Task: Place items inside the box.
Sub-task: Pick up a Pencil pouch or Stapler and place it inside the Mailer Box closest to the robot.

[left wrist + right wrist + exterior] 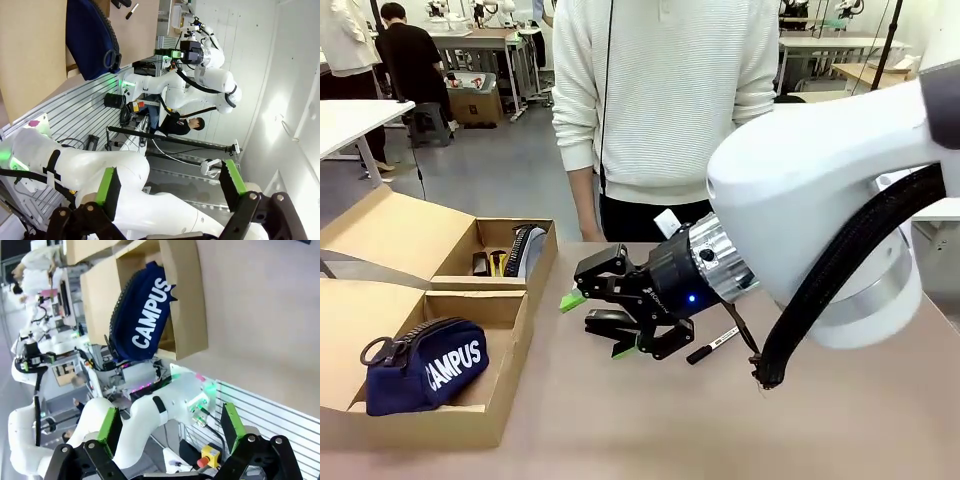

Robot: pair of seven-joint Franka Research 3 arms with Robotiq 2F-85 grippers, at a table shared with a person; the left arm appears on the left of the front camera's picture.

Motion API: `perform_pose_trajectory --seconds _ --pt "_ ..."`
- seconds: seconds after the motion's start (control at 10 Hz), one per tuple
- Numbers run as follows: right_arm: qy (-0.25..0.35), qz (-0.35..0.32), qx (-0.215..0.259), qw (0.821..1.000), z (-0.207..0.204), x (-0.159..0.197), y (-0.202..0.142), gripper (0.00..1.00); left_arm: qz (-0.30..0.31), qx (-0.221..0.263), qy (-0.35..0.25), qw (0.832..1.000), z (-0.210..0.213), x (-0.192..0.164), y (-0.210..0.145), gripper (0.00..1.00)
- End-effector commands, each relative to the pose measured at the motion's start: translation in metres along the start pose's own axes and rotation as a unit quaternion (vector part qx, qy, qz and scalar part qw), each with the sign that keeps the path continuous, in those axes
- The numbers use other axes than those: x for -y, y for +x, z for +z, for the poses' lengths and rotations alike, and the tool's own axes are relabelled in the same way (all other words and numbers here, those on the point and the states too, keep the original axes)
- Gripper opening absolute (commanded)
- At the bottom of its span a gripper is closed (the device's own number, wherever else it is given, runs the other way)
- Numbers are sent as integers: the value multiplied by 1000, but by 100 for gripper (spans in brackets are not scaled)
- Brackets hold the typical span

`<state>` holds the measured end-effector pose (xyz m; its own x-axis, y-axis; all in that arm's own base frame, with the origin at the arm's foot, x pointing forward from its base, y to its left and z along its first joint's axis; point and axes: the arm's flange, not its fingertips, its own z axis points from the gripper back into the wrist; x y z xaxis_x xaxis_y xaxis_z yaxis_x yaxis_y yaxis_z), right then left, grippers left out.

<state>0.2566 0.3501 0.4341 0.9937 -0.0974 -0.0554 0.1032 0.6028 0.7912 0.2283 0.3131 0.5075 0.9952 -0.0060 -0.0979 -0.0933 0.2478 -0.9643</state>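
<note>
Jaws wide apart on the right gripper (598,325), nothing between the green pads (570,300); tipped about halfway to level, fingers toward the left, low over the middle of the table (620,430). Behind it a silver wrist flange (720,262) and the bulky white arm (820,170), in from the right. Just right of the fingers, under the wrist, a black marker (712,345) flat on the table, long axis from near left to far right. Well to the left, in the near box (510,360), a navy pouch (425,365) lettered "CAMPUS", long axis left to right, zip uppermost, pull ring at the left end, lettering toward the near side. In the far box (545,255), a grey pouch (527,250) on edge by the right wall, long axis near to far, with small black and yellow things (488,263) beside it, too small to tell apart. Bare table between gripper and boxes. At the far edge, a person (665,100) in a white sweater, close behind the gripper. Jaws likewise spread wide and holding nothing on the left gripper (170,182), aimed past the table's edge.
</note>
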Motion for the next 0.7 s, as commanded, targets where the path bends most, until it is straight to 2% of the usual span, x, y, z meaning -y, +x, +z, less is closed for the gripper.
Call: perform_pose_trajectory --seconds 0.0,0.1,0.3,0.5,0.6 --pt "19 -16 -5 1000 12 13 21 100 1 -1 5 1000 -1 -1 -1 100" --pt "19 -28 7 999 21 18 32 100 1 -1 5 1000 -1 -1 -1 100" --pt "47 -17 -23 999 44 24 41 100 1 -1 5 1000 -1 -1 -1 100" --pt "101 19 -58 993 108 59 56 100 1 -1 5 1000 -1 -1 -1 100" --pt "160 22 -92 983 152 87 66 100 1 -1 5 1000 -1 -1 -1 100"
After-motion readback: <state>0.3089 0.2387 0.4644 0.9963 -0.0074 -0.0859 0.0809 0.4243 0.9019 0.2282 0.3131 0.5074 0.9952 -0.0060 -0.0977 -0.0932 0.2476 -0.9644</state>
